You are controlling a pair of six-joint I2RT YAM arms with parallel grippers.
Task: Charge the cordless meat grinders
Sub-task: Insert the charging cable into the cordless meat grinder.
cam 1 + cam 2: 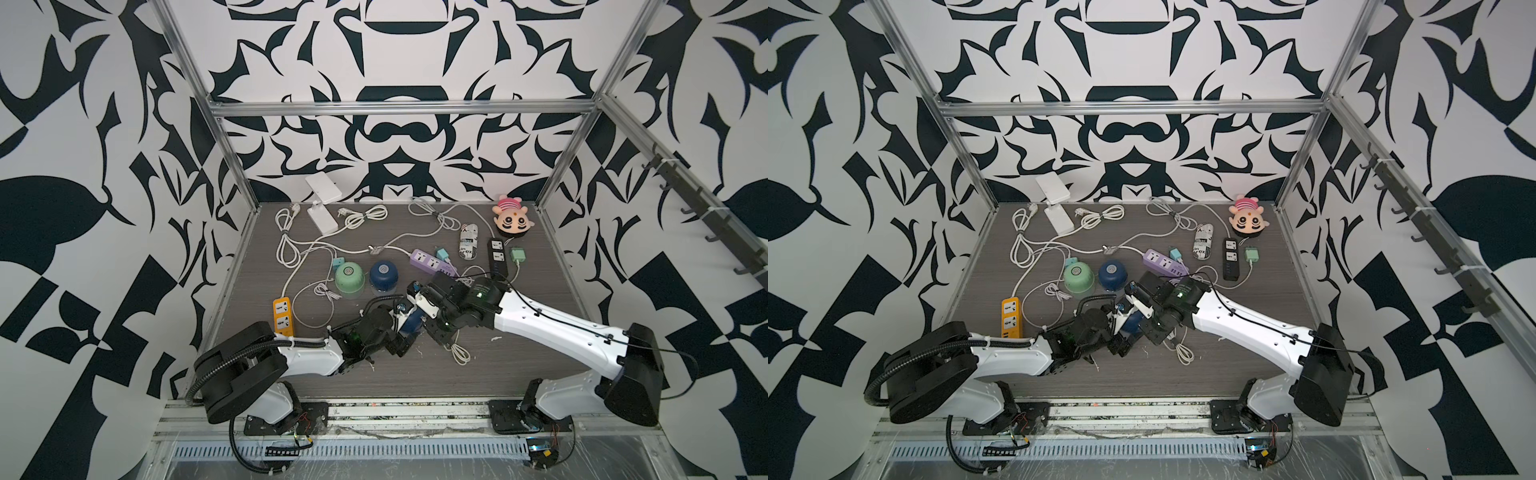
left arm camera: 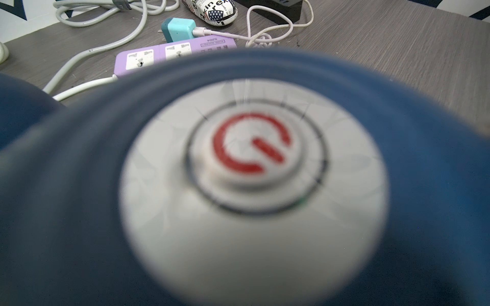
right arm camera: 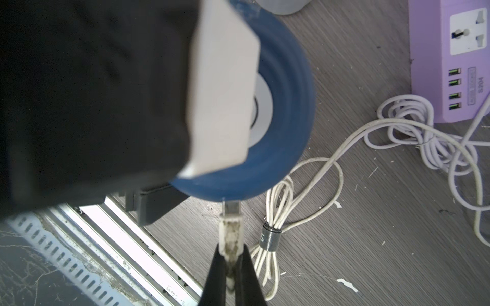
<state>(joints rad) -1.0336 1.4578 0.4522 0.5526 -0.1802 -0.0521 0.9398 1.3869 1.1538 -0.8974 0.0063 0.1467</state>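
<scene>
A mint green meat grinder [image 1: 350,279] and a navy one [image 1: 383,275] stand upright mid-table in both top views. Another navy grinder [image 1: 411,323] is tipped on its side between my arms, and its grey button top with a red power sign [image 2: 252,159] fills the left wrist view. My left gripper [image 1: 405,319] is spread wide and shut around it; one white finger [image 3: 225,92] lies across its top. My right gripper [image 3: 231,261] is shut on a white cable plug [image 3: 230,233]. The plug's metal tip touches the grinder's blue rim [image 3: 286,119].
A purple power strip [image 1: 432,264] lies just behind the arms, an orange one [image 1: 282,318] at the left, a black one [image 1: 498,255] at the right. A bundled white cable [image 1: 459,353] lies near the front. Loose cables, teal adapters [image 1: 441,253] and a pink plush [image 1: 513,218] fill the back.
</scene>
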